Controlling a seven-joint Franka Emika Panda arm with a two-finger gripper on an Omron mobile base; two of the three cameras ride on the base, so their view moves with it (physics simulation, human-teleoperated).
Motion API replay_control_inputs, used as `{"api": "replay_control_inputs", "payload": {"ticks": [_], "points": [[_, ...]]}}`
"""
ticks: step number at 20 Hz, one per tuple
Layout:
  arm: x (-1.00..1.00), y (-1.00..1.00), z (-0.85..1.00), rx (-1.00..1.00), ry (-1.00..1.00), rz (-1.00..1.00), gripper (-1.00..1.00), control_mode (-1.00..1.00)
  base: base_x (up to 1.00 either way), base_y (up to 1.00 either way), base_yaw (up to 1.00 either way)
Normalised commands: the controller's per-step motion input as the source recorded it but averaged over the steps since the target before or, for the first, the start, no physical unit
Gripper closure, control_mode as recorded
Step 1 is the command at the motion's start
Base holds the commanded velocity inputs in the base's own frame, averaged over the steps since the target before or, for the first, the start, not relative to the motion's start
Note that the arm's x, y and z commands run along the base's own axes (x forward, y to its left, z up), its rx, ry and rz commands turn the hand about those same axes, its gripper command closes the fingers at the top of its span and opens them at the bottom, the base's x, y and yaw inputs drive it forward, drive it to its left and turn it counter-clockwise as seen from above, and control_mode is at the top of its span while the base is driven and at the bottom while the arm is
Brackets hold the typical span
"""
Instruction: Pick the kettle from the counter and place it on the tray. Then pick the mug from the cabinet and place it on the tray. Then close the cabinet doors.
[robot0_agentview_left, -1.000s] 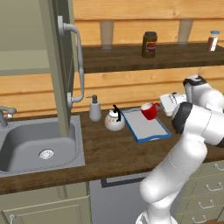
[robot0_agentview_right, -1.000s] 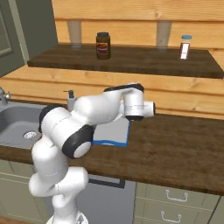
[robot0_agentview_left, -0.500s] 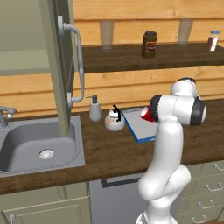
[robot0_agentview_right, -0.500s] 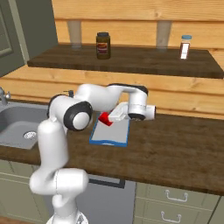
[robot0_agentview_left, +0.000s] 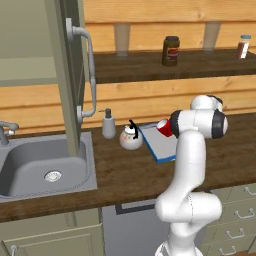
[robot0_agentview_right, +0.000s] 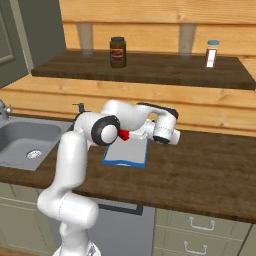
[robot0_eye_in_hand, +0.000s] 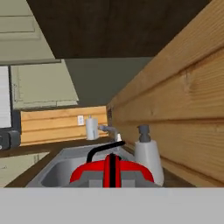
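Observation:
My gripper (robot0_agentview_right: 130, 134) is shut on the red mug (robot0_agentview_left: 163, 127), holding it just above the far end of the blue-rimmed tray (robot0_agentview_left: 161, 146). In the hand view the mug (robot0_eye_in_hand: 111, 171) sits right between my fingertips. The white kettle (robot0_agentview_left: 131, 139) with its black handle stands on the dark wood counter (robot0_agentview_left: 125, 175), touching or nearly touching the tray's left edge, not on it. One olive-grey cabinet door (robot0_agentview_left: 66, 75) stands open over the sink, its bar handle (robot0_agentview_left: 89, 75) facing me. My own arm hides the hand in the left base view.
A soap dispenser (robot0_agentview_left: 108, 125) stands by the wall left of the kettle. The steel sink (robot0_agentview_left: 40, 167) is set in the counter at left. On the wooden shelf (robot0_agentview_right: 150, 67) above stand a brown jar (robot0_agentview_right: 117, 51) and a small bottle (robot0_agentview_right: 212, 53).
The arm has swung from leaning right to standing upright, and the hand has turned. The mug stays gripped and has shifted slightly left over the tray's far end.

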Motion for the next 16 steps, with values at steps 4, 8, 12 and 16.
{"api": "replay_control_inputs", "payload": {"ticks": [4,8,12,16], "points": [[0.46,0.05,-0.03,0.3,0.0,0.0,1.0,-1.0,0.0,0.0,0.0],[0.38,0.07,-0.14,0.07,0.0,0.0,1.0,-1.0,0.0,0.0,0.0],[0.31,0.07,-0.16,-0.1,-0.01,0.0,1.0,-1.0,0.0,0.0,0.0],[0.17,0.09,-0.23,-0.28,-0.06,0.0,1.0,-1.0,0.0,0.0,0.0]]}}
